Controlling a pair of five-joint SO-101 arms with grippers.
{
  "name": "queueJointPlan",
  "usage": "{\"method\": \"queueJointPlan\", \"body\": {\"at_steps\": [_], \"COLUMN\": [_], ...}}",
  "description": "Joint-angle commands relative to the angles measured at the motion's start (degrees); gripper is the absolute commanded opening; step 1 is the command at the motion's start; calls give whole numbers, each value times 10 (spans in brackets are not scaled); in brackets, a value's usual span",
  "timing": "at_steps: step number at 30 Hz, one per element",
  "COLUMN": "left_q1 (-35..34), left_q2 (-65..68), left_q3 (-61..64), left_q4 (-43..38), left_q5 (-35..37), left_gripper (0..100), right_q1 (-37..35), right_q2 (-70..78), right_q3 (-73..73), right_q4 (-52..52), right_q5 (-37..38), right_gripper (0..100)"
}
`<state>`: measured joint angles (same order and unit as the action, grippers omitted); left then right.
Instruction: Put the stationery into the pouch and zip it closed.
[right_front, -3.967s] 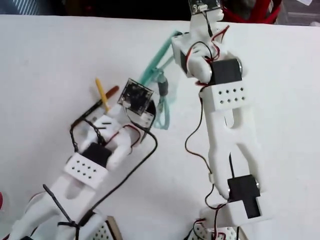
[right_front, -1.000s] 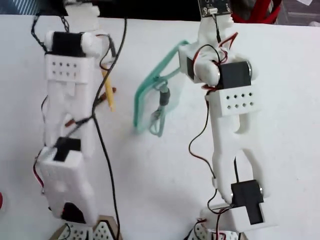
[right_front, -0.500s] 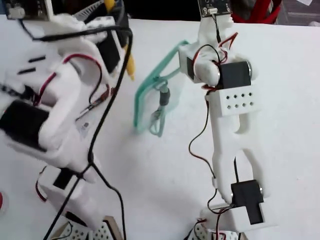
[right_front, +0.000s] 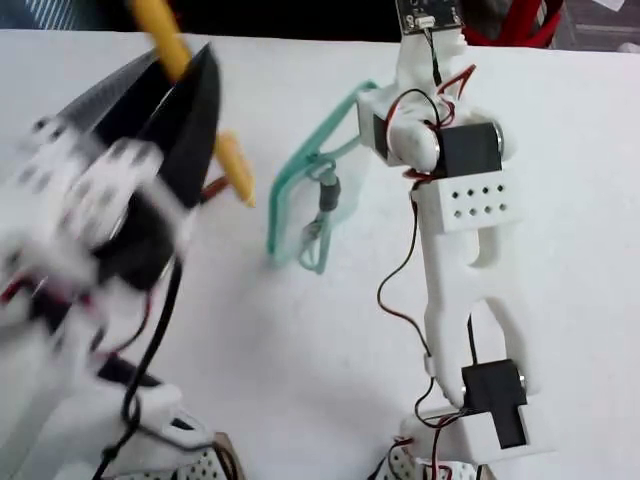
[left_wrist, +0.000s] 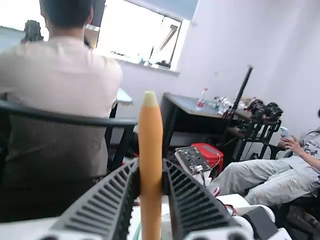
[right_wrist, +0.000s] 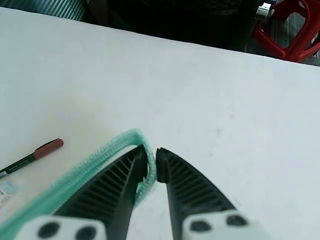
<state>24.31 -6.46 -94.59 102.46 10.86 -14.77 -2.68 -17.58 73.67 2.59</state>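
Jaws: left gripper clamped on yellow pen, held crosswise. In high view we place pouch near its middle. Right gripper pinches pouch rim.

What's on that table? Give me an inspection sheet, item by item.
Surface: white table.
Job's things: pouch on the table; yellow pen held up off it; red-capped pen lying beside the pouch.
Clutter: nothing seen.
Grippers: left gripper shut on the yellow pen, raised; right gripper shut on the pouch's edge.
Cables: red and black wires along the right arm; black cable on the left arm.
Surroundings: red chair behind the table; window.
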Motion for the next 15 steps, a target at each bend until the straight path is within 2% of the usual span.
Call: {"method": "queueJointPlan", "body": {"at_steps": [1, 8, 11, 15], "left_q1": [29, 28, 27, 27], "left_q2": [-77, -244, -275, -280], "left_q3": [28, 288, 413, 607], "left_q4": [3, -20, -120, -306], "left_q5": [-49, -54, -74, -83], "left_gripper": [23, 24, 24, 24], "right_q1": [1, -4, -4, -4], "right_q2": [6, 4, 2, 1], "right_q3": [9, 25, 28, 29], "right_q4": [15, 11, 10, 10], "right_q5": [-2, -2, -2, -2], "right_gripper": [18, 18, 18, 18]}}
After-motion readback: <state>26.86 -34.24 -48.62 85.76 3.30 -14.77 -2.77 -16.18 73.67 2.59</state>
